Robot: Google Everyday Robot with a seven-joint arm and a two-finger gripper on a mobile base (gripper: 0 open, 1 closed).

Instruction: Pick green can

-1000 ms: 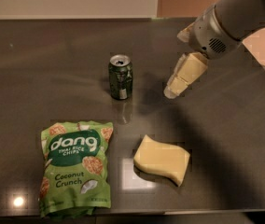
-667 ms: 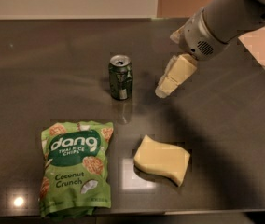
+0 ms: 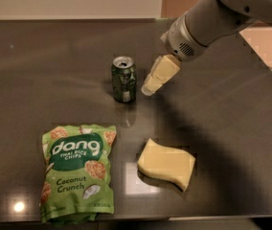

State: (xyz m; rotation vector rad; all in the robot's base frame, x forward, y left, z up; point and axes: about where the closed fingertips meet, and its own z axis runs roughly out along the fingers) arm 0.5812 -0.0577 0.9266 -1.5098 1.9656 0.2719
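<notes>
jaws moved left, now just R of green can (image 3: 124, 79) | spread/shut: spread

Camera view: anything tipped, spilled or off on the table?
Nothing stands out. The small dark green metal can stands upright on the dark table, no spill around it. The light green chip bag and the yellow sponge lie flat. The cream gripper hangs beside the can, apart from it.

hand (image 3: 148, 88) beside green can (image 3: 124, 79), narrow gap btwn
</notes>
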